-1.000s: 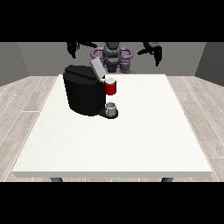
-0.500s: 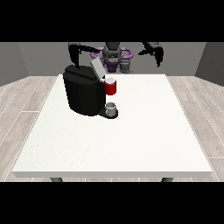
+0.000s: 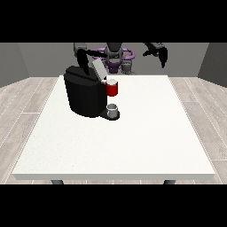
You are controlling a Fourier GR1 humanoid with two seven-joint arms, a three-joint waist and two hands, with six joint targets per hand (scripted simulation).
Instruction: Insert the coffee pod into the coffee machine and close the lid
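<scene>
On the white desk [image 3: 133, 142] stands the black coffee machine [image 3: 84, 95], its grey lid [image 3: 98, 70] tilted up and open. The hand at the view's left [image 3: 82, 62] hangs just above the machine's top, its fingers pointing down right beside the raised lid; whether they are spread or pressed together cannot be told. The red pod holder [image 3: 112, 88] sits below and beside those fingers, a small grey cup [image 3: 112, 109] under it. The hand at the view's right [image 3: 158, 52] is raised well apart, fingers drooping, relaxed.

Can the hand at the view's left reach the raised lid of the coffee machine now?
Probably yes: that hand hangs just left of the lid, above the coffee machine, with nothing between them.
</scene>
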